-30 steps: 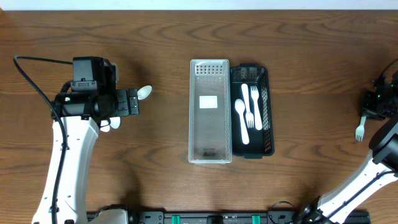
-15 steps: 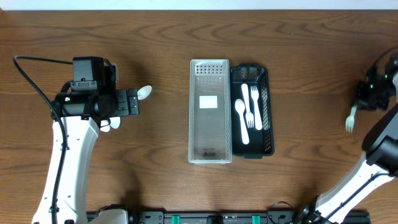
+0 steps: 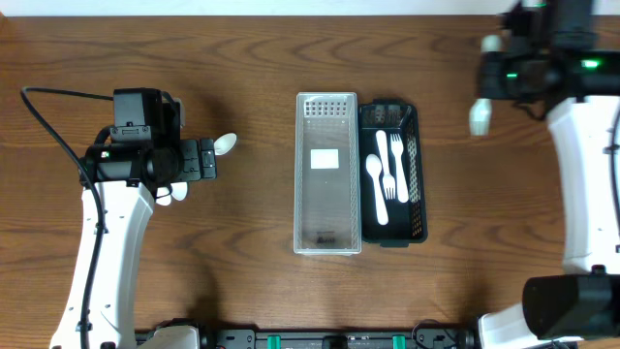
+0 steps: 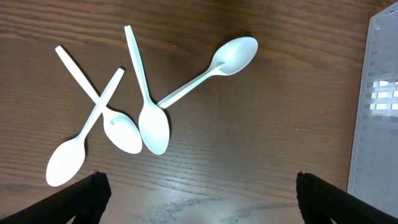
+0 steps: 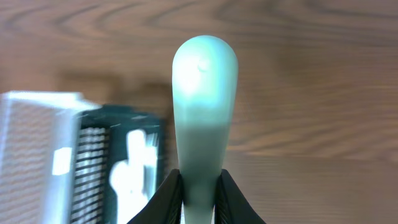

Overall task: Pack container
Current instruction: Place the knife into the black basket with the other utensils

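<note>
Our right hand (image 5: pixel 199 198) pinches a white plastic handle (image 5: pixel 204 93) by its middle, near the far right corner. Our left hand (image 4: pixel 199 196) is wide open over the spoons (image 4: pixel 152 124). That thin grip may let it slip and miss the black tray (image 3: pixel 418 194).

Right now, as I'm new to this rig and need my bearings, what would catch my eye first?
The right gripper, above the table right of the basket, pinches a white utensil that stands in the middle of its wrist view. At centre, a black basket holding white cutlery sits right beside a clear container. Four white spoons lie scattered below the open left gripper.
</note>
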